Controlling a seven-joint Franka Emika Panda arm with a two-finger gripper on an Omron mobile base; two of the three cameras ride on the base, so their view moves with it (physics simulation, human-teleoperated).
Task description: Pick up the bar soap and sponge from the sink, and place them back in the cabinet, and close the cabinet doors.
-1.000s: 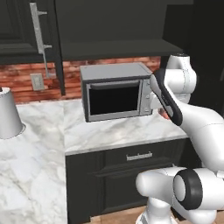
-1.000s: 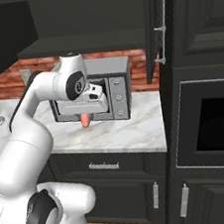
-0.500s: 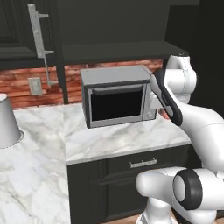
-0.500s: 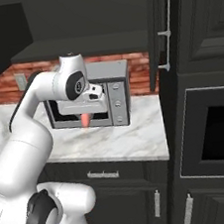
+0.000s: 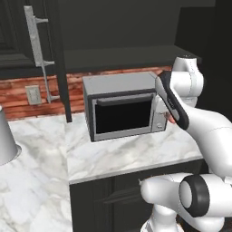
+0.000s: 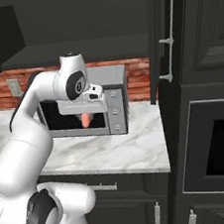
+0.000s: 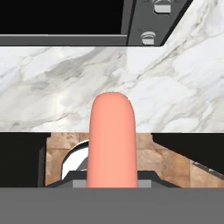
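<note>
Bar soap (image 7: 111,139) clamped in the gripper (image 6: 87,121) — held in the air before the microwave (image 5: 123,110).

The jaws are closed on the salmon-pink slab, which hangs down from the hand over the white marble counter (image 6: 119,152), just in front of the microwave's glass door. An open cabinet door (image 5: 56,59) with a silver bar handle stands left of the microwave — another (image 6: 155,40) to its right. No readable writing or labels anywhere; the microwave's knobs are unmarked.
</note>
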